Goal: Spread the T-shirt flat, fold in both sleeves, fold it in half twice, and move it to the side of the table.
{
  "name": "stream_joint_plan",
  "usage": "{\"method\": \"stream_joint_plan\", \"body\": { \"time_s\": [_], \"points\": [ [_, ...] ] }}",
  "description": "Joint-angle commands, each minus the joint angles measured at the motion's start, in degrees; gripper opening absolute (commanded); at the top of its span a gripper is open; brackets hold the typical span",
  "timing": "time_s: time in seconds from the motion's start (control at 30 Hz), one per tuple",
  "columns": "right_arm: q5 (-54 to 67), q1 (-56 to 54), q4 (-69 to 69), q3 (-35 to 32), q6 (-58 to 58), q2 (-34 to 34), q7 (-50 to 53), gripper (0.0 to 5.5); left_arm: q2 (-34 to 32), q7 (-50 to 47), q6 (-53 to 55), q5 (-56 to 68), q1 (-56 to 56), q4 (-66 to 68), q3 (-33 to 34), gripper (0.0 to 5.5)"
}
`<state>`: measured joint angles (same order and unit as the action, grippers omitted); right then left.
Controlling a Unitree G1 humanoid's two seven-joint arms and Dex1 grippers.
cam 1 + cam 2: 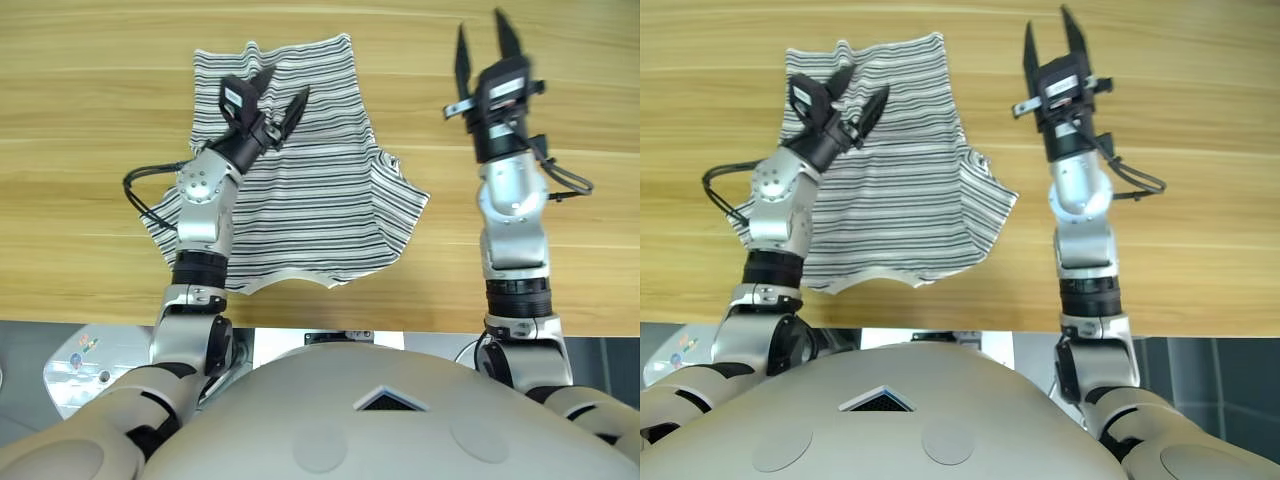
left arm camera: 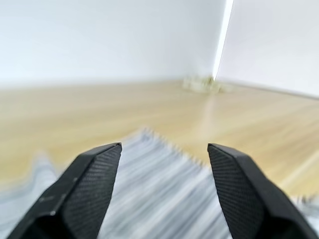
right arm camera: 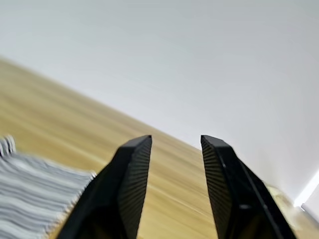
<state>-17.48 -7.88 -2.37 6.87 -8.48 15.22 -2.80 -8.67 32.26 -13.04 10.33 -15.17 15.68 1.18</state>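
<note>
- Over the far half of the striped T-shirt (image 1: 300, 200), left gripper (image 1: 287, 82): fingers spread, nothing held.
- Right gripper (image 1: 480, 25): fingers apart, empty, over bare table (image 1: 560, 120), beside the T-shirt's right edge.
- T-shirt: lies on the table, right sleeve rumpled.
</note>
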Motion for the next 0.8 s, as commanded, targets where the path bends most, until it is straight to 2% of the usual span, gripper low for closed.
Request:
{"method": "stream_joint_plan", "body": {
  "time_s": [0.03,0.13,0.23,0.33,0.57,0.8],
  "points": [
    [-4.23,7.9,2.67,13.1,1.9,-0.97,-7.71,1.81,-0.73,-7.83,-1.6,-2.96,-0.03,-5.52,2.95,3.21],
    [-4.87,15.03,7.87,21.45,4.19,-2.08,-12.11,1.81,-1.55,-15.81,0.97,-6.61,-1.0,-2.72,5.28,3.21],
    [-4.63,17.32,10.17,23.26,7.79,-2.51,-14.44,1.81,-1.57,-21.56,4.15,-5.81,-1.07,-2.86,8.87,3.21],
    [-3.95,16.75,10.24,21.55,11.33,-2.34,-15.28,1.81,-0.81,-24.85,6.13,-2.47,-0.87,-3.8,12.5,3.21],
    [8.62,14.02,6.16,6.38,23.43,-4.9,-15.16,1.81,-1.67,-25.48,9.59,4.36,3.81,-9.38,17.8,3.21],
    [8.72,20.77,10.64,7.6,24.18,-2.43,-16.31,1.81,-2.08,-25.66,10.21,2.87,5.68,-8.2,17.36,3.21]
  ]
}}
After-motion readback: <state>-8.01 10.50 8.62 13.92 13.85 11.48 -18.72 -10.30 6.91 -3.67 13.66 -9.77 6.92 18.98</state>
